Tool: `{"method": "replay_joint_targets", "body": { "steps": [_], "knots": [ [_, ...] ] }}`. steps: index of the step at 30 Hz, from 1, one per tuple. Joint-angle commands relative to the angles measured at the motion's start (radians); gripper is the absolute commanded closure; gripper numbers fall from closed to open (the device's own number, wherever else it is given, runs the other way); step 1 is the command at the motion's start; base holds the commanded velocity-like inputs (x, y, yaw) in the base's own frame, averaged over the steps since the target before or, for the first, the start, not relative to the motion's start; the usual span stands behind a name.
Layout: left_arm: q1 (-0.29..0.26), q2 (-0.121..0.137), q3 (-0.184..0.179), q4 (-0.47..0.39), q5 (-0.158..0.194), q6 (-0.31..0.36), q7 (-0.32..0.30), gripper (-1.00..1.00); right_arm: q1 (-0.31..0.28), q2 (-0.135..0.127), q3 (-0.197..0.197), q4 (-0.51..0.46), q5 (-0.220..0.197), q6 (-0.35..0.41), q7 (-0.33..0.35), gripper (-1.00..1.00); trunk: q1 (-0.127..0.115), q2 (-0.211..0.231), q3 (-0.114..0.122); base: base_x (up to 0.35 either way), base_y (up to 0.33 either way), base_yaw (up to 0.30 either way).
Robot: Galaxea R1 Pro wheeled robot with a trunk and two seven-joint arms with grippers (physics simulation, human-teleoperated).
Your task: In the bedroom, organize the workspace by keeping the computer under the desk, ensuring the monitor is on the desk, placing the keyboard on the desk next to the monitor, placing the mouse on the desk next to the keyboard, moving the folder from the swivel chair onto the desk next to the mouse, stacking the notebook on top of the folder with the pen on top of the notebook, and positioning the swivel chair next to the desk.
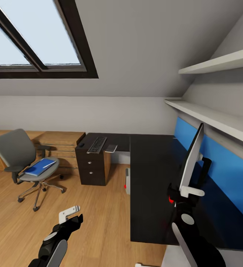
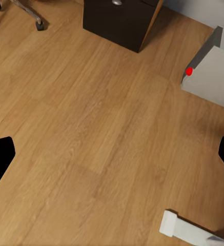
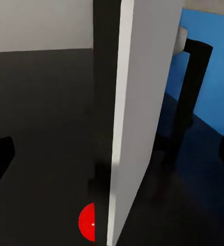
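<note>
On the dark desk (image 1: 151,185) at right, the monitor (image 1: 191,159) stands edge-on to the head camera, its thin grey panel tilted, stand toward the blue back wall. Right gripper (image 1: 180,194) sits at the panel's lower near edge; right wrist view shows the panel (image 3: 135,118) running between the finger tips at frame edges, so fingers look spread on either side, but actual contact cannot be told. Likely it is there to steady or turn the screen.

Left gripper (image 1: 70,217) hangs low over the wood floor (image 2: 91,128), fingers released, holding nothing — parked while the right arm works.

Far left, swivel chair (image 1: 23,163) stands well apart from the desk, blue folder (image 1: 40,167) lying on its seat with what may be the pen on it; too small to tell. Keyboard (image 1: 97,144) lies on the far desk wing above the drawer unit (image 1: 92,167), a small flat object (image 1: 111,148) just beside it, not identifiable. Grey computer (image 1: 127,181) with red light sits on the floor at the desk's edge, partly under it.

Judgement: monitor step in hand; keyboard, folder, chair not yet done.
</note>
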Motion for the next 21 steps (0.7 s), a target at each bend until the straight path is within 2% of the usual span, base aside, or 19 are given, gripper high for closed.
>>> {"method": "replay_joint_targets", "body": {
  "steps": [1, 7, 17, 21],
  "knots": [
    [-0.001, 0.001, -0.004, -0.001, 0.009, 0.001, 0.01, -1.0, -0.001, -0.004, 0.002, 0.0, -0.003, 0.006, -0.009, -1.0, 0.001, -0.002, -0.002, 0.207, 0.0, 0.0],
    [-0.001, 0.001, -0.006, -0.001, 0.01, 0.001, 0.01, -1.0, -0.001, -0.004, -0.005, 0.001, -0.002, 0.006, -0.009, -1.0, 0.001, -0.002, -0.002, 0.187, 0.0, 0.0],
    [-0.001, 0.001, -0.015, -0.001, 0.011, 0.001, 0.01, -1.0, -0.001, -0.003, -0.093, 0.036, -0.004, 0.007, -0.004, -1.0, 0.001, -0.002, -0.002, 0.091, 0.0, 0.0],
    [-0.001, 0.001, -0.019, -0.001, 0.011, 0.001, 0.01, -1.0, -0.001, -0.002, -0.105, 0.056, -0.005, 0.008, -0.002, -1.0, 0.001, -0.002, -0.002, 0.022, 0.0, 0.0]
  ]
}}
